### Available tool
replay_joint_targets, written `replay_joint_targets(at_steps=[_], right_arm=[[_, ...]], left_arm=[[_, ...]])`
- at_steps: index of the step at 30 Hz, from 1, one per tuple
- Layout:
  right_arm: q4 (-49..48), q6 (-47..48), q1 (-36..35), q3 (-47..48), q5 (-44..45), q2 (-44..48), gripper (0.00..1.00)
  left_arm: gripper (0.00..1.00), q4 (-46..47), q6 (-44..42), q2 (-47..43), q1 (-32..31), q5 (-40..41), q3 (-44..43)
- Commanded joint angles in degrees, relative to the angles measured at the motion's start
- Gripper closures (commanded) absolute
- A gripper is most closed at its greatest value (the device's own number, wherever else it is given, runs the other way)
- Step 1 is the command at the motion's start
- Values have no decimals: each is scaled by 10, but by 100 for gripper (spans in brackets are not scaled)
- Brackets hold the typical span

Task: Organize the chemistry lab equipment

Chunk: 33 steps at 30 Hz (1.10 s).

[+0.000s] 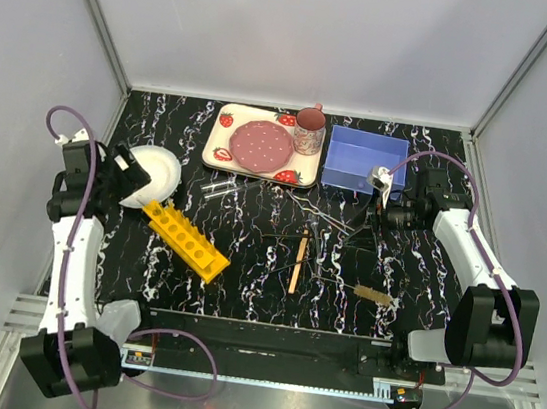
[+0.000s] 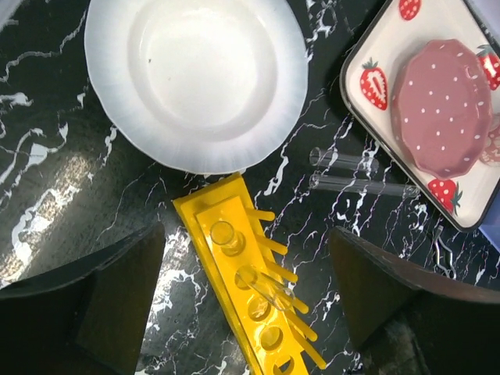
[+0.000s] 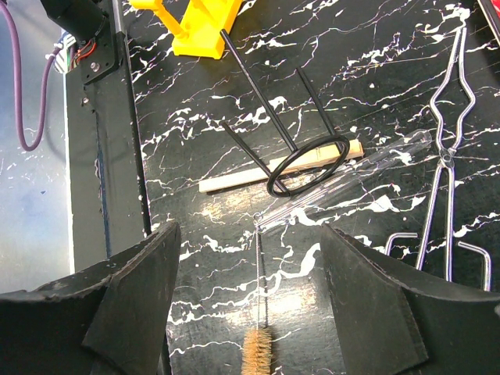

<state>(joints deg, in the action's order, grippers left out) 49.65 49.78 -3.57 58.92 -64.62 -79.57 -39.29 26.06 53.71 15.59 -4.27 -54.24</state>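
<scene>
The yellow rack lies diagonally at left. One clear glass tube stands in its end hole and a second tube leans in the hole beside it. My left gripper hovers open above the rack's end, holding nothing. Two loose tubes lie near the tray. The wooden stick, wire tongs, a black wire ring stand and another glass tube lie mid-table. My right gripper is open over the handle of the tube brush.
A round white plate sits just behind the rack. The strawberry-print tray with pink plate and cup stands at the back, a blue bin to its right. Walls enclose three sides.
</scene>
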Motion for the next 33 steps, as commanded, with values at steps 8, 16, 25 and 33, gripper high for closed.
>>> replay_joint_targets(at_steps=[8, 16, 25, 33], right_arm=[[7, 16, 3, 23, -17, -3, 22], [9, 18, 5, 24, -16, -4, 22], [16, 23, 4, 27, -15, -8, 22], [21, 27, 4, 30, -16, -9, 22]], left_arm=[[26, 72, 5, 54, 51, -113, 66], [43, 106, -5, 84, 58, -114, 87], [61, 102, -9, 83, 58, -115, 83], [65, 85, -15, 72, 57, -109, 82]])
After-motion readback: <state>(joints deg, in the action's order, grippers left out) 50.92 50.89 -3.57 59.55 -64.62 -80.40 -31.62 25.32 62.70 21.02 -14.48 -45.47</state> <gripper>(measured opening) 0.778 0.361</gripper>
